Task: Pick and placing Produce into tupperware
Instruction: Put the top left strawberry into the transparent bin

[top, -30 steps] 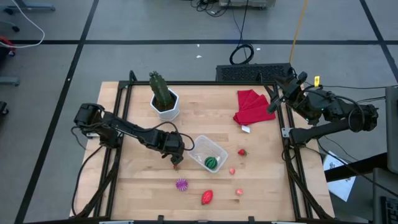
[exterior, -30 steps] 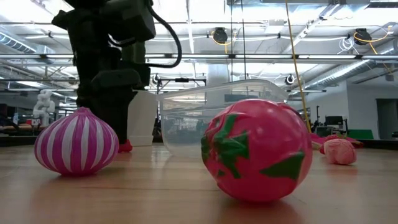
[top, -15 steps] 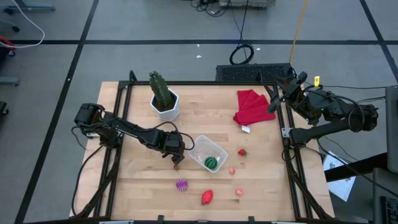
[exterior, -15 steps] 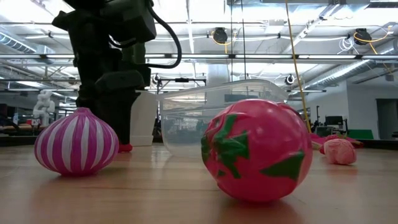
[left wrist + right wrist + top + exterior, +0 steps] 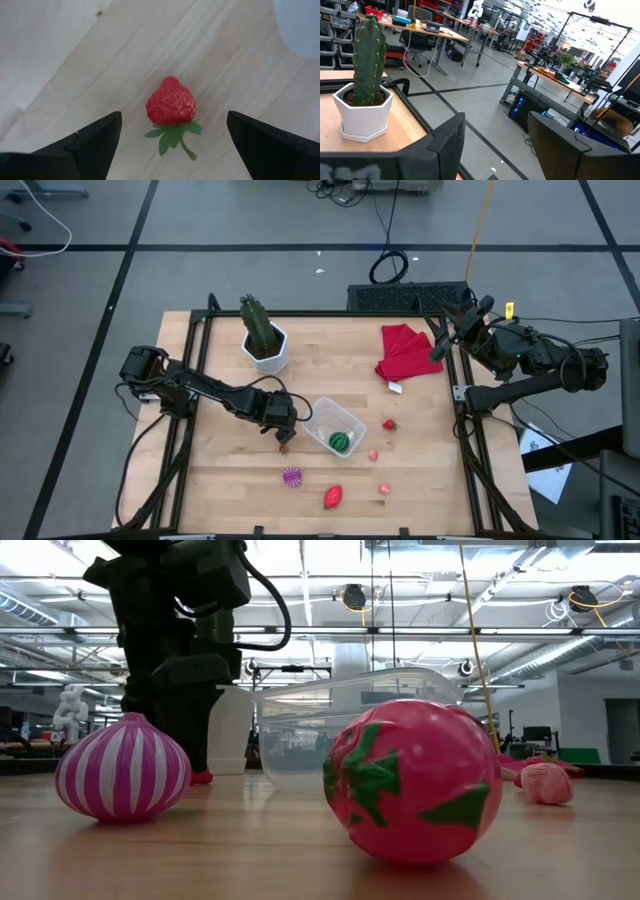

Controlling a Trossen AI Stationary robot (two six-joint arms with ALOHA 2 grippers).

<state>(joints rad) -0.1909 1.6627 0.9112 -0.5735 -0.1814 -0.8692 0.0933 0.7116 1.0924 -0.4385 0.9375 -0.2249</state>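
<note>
A wooden surface (image 5: 230, 470) seen from above, with two dark robot arms. The left arm reaches in from the left edge; its pincer (image 5: 283, 436) points down over one small red strawberry (image 5: 283, 447), just left of the container. In the left wrist view the two fingers (image 5: 95, 142) are spread wide, one on each side of the strawberry (image 5: 170, 102), which lies on the wood with its green leaves showing; the fingers do not touch it.

Behind the left arm stands one green cactus (image 5: 258, 325) in a white pot (image 5: 268, 356).

Near the middle sits one clear plastic container (image 5: 333, 426), with one green striped melon (image 5: 341, 442) inside it.

In front of the container lie one purple ridged piece (image 5: 291, 476) and one larger red fruit (image 5: 333, 498). To the right of the container are three more small pieces, well apart: a red berry (image 5: 389, 424), a pink one (image 5: 373, 455) and another pink one (image 5: 384, 489).

One red cloth (image 5: 405, 351) lies at the back right.

The right arm waits off the right edge, its pincer (image 5: 441, 345) beside the cloth, fingers (image 5: 445, 142) spread and holding nothing.
</note>
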